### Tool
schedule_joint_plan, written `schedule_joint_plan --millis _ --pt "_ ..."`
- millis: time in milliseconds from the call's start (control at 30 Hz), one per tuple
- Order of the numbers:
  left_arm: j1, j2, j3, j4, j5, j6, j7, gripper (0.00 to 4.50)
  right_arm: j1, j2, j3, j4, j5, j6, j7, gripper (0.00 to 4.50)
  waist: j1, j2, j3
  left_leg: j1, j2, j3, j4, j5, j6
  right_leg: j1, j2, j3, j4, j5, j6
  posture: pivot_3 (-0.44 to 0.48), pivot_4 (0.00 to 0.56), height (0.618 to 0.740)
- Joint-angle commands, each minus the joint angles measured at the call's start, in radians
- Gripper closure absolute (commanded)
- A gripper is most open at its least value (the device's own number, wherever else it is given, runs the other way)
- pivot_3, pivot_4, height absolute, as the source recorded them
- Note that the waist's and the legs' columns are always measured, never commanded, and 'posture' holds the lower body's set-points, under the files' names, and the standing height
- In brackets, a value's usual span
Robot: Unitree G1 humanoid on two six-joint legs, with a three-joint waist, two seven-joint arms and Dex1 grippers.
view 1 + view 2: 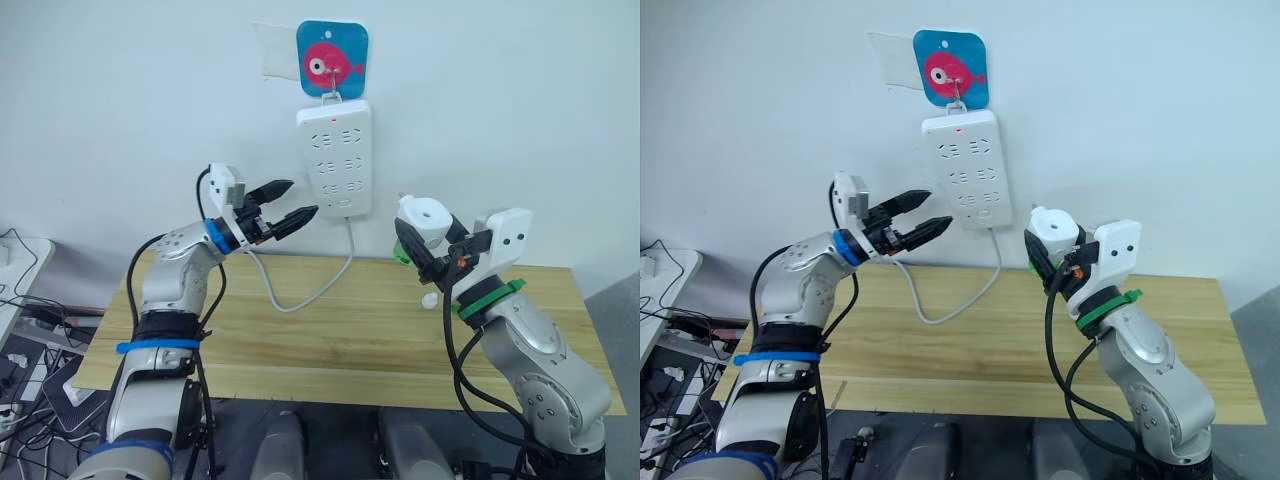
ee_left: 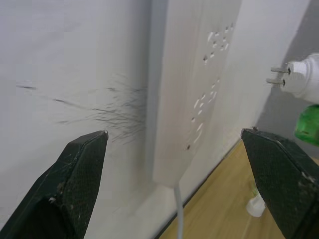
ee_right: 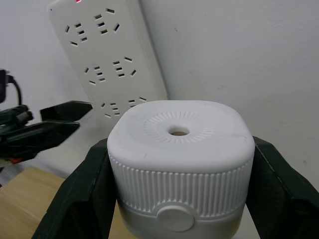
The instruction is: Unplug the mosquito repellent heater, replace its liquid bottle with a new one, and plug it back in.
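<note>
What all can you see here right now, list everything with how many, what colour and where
mosquito repellent heater: one, white, held off the table right of the strip, prongs toward the wall
liquid bottle: one, green, under the heater
power strip: one, white, hanging on the wall, red light at top, no plug in its sockets
hanger plate: one, blue with pink fish, above the strip
cord: one, white, from strip down onto table
table: one, light wood, against the wall
small piece: one, white, on table below the heater
left pincer: black, open, beside the strip
right pincer: black, shut on the heater
</note>
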State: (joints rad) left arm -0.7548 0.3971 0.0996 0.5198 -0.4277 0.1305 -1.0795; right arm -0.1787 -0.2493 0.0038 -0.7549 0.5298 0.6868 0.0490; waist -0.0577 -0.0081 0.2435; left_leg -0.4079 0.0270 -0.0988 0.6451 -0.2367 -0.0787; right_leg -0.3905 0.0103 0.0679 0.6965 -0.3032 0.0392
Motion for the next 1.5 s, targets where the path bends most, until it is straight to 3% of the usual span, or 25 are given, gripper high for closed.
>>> schedule_joint_plan --millis 33,167,200,267,533,1100,1500 --pt "-0.085 -0.013 -0.004 0.109 0.024 -0.083 -0.053 0.0 -0.024 0.002 -0.002 -0.031 0.003 -0.005 0.009 1.5 -0.001 0.0 0.0 0.0 0.0 0.0 0.0 0.0 0.0 0.0 0.0 0.0 0.0 0.0 0.0 -0.06 0.187 0.74" --pt "-0.172 -0.037 -0.006 0.242 0.042 -0.145 -0.108 0.0 -0.028 0.004 0.004 -0.044 0.001 0.006 0.002 1.5 -0.005 0.0 0.0 0.0 0.0 0.0 0.0 0.0 0.0 0.0 0.0 0.0 0.0 0.0 0.0 -0.065 0.185 0.74" --pt "-0.181 -0.04 -0.005 0.252 0.039 -0.145 -0.124 0.19 -0.028 0.005 0.007 -0.048 0.0 0.009 -0.001 1.5 -0.004 0.0 0.0 0.0 0.0 -0.001 0.0 0.0 0.0 0.0 0.0 -0.001 0.001 0.0 0.0 -0.065 0.185 0.74" --pt "-0.187 -0.041 -0.002 0.25 0.03 -0.13 -0.152 0.63 -0.028 0.007 0.012 -0.054 -0.002 0.014 -0.004 1.5 -0.004 0.0 0.0 -0.001 0.0 -0.001 0.001 0.0 0.0 0.0 0.0 -0.001 0.001 0.0 0.0 -0.086 0.184 0.74" --pt "-0.19 -0.032 0.007 0.225 0.018 -0.067 -0.177 3.15 -0.058 0.004 0.056 -0.048 -0.022 0.024 0.001 1.5 -0.026 0.0 0.0 -0.001 0.0 -0.002 0.0 0.0 0.0 -0.001 0.0 -0.002 0.0 0.0 0.0 -0.092 0.197 0.74" --pt "-0.205 -0.045 0.0 0.22 0.031 -0.019 -0.176 3.2 -0.222 0.092 0.177 0.088 -0.138 0.038 -0.019 1.5 -0.027 0.0 0.0 -0.002 0.0 -0.004 0.001 0.0 0.0 0.0 0.0 -0.003 0.001 0.0 0.0 -0.097 0.204 0.74" --pt "-0.197 -0.04 0.001 0.222 0.04 -0.031 -0.177 3.2 -0.204 0.093 0.162 0.103 -0.202 0.043 -0.007 1.5 -0.027 0.0 0.0 -0.002 0.0 -0.004 0.001 0.0 0.0 0.0 0.0 -0.003 0.001 0.0 0.0 -0.095 0.209 0.74"
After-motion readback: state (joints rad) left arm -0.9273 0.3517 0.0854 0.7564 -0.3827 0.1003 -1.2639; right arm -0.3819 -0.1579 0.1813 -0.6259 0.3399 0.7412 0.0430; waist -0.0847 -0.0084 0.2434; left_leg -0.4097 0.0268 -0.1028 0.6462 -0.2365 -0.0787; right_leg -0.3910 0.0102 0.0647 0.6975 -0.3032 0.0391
